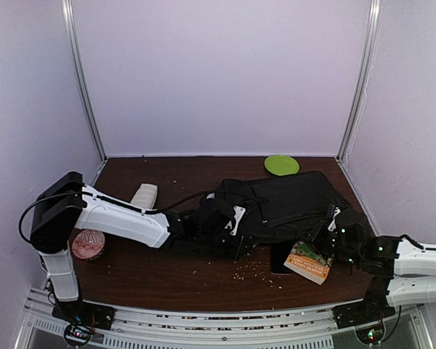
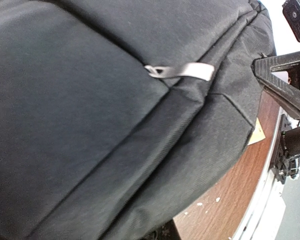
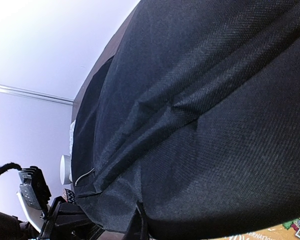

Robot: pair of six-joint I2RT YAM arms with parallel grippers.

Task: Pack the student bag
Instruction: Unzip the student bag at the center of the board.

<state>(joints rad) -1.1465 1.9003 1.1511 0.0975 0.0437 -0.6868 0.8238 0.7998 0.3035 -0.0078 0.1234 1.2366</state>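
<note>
The student bag (image 1: 287, 202), a large black backpack, lies flat across the middle and right of the table. My left gripper (image 1: 229, 231) sits at its left end. Black fabric (image 2: 115, 125) fills the left wrist view, with a grey zipper pull (image 2: 182, 71), and drapes over the fingers. The cloth gathers towards the jaws at the bottom edge, and the gripper is shut on it. My right gripper (image 1: 333, 234) is at the bag's near right corner. There the bag (image 3: 205, 125) folds into a pinch at the bottom, and that gripper is shut on it too.
A book (image 1: 309, 262) with a colourful cover lies at the bag's near right corner, beside a flat dark slab (image 1: 279, 257). A green plate (image 1: 281, 165) is at the back. A beige roll (image 1: 144, 196) and a red patterned ball (image 1: 87, 245) lie left. Crumbs (image 1: 251, 272) dot the wood.
</note>
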